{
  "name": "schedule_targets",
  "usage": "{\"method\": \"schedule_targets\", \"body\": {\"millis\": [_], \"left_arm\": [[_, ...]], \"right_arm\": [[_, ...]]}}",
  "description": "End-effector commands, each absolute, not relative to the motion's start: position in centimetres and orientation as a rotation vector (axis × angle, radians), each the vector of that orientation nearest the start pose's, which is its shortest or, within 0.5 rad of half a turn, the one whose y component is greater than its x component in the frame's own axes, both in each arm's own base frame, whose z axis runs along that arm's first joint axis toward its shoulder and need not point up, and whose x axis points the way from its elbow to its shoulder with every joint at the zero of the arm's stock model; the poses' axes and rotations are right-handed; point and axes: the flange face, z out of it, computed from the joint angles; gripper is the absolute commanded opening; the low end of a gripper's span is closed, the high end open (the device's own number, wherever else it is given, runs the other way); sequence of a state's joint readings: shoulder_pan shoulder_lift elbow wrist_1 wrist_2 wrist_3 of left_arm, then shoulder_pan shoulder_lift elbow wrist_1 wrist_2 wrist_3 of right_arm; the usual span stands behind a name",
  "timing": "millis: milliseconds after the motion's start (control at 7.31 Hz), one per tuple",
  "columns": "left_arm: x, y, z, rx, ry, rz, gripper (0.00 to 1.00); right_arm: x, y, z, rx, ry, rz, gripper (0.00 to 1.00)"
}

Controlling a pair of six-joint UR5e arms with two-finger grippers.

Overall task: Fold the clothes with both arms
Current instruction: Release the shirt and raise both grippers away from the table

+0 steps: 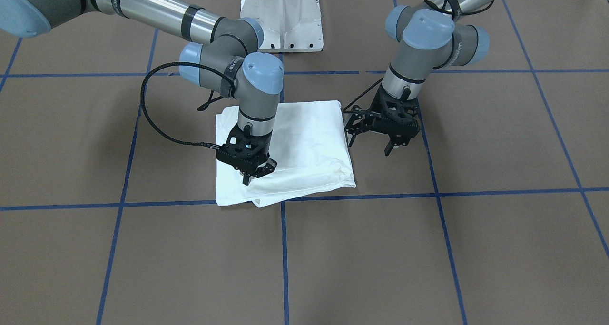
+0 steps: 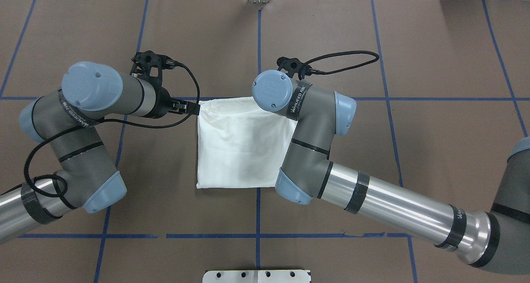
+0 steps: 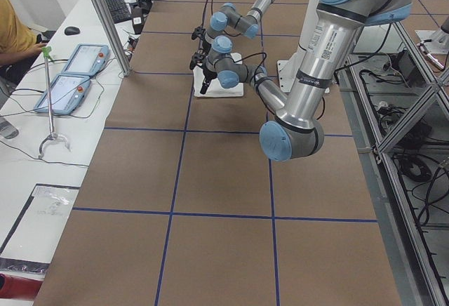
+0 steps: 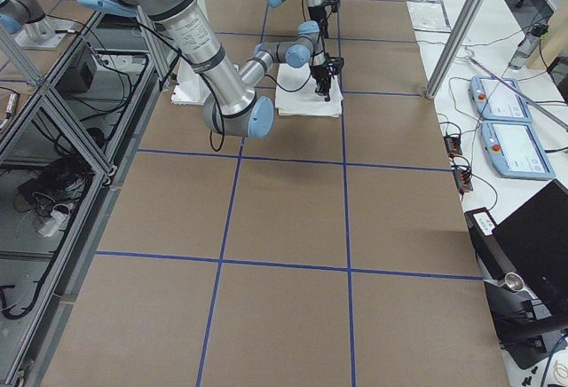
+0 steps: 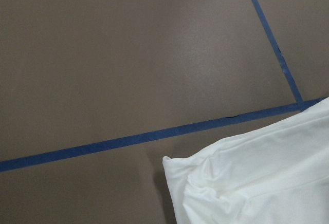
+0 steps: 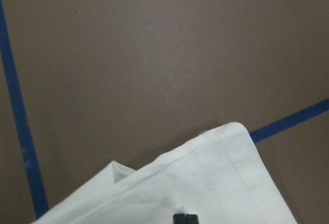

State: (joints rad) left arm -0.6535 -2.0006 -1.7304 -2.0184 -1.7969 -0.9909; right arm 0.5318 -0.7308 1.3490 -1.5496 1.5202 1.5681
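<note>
While our clenched right gripper is touching the folded T-shirt (centre frame), we are favouring gentle pressing, left gripper released alongside.

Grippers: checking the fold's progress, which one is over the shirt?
The right gripper: it is over the white shirt; the left gripper hangs beside its edge.

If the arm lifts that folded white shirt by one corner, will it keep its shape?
Probably not. The shirt looks soft, with loose layers splaying at one edge, so it would likely droop and unfold. It looks thin and light, so a push might bunch it on the brown table rather than slide it whole.
</note>
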Motion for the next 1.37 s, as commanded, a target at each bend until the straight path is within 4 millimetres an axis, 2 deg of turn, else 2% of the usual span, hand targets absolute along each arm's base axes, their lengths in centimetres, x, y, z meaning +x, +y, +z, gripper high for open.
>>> {"method": "schedule_targets", "body": {"millis": [0, 137, 274, 410, 547, 684, 821, 957, 1094, 1231], "left_arm": [[43.8, -47.5, 29.4, 0.429, 0.962, 0.051, 1.0], [43.8, -47.5, 29.3, 0.43, 0.963, 0.051, 1.0], [43.7, -47.4, 29.0, 0.433, 0.969, 0.051, 1.0], [43.5, -47.3, 28.7, 0.438, 0.975, 0.051, 1.0], [43.1, -47.3, 28.2, 0.444, 0.981, 0.055, 1.0], [41.6, -46.4, 27.9, 0.448, 0.975, 0.068, 1.0], [38.8, -44.6, 28.1, 0.454, 0.955, 0.13, 1.0], [34.5, -43.5, 28.6, 0.483, 0.904, 0.181, 1.0], [30.4, -43.3, 30.2, 0.513, 0.842, 0.223, 1.0], [25.3, -44.7, 33.1, 0.514, 0.802, 0.303, 1.0]], "right_arm": [[-59.0, -52.1, 24.3, 0.224, -0.585, 0.535, 0.0], [-58.9, -52.2, 24.5, 0.226, -0.579, 0.521, 0.58], [-59.0, -52.1, 24.4, 0.221, -0.579, 0.515, 1.0], [-57.8, -53.1, 23.8, 0.215, -0.584, 0.506, 1.0], [-55.1, -54.6, 22.9, 0.19, -0.618, 0.446, 1.0], [-50.6, -55.4, 23.3, 0.144, -0.674, 0.34, 1.0], [-44.6, -55.5, 25.0, 0.116, -0.712, 0.242, 1.0], [-37.9, -55.3, 26.5, 0.1, -0.72, 0.148, 1.0], [-32.1, -55.1, 29.0, 0.099, -0.702, 0.052, 1.0], [-25.4, -55.6, 33.7, 0.083, -0.712, -0.038, 1.0]]}}
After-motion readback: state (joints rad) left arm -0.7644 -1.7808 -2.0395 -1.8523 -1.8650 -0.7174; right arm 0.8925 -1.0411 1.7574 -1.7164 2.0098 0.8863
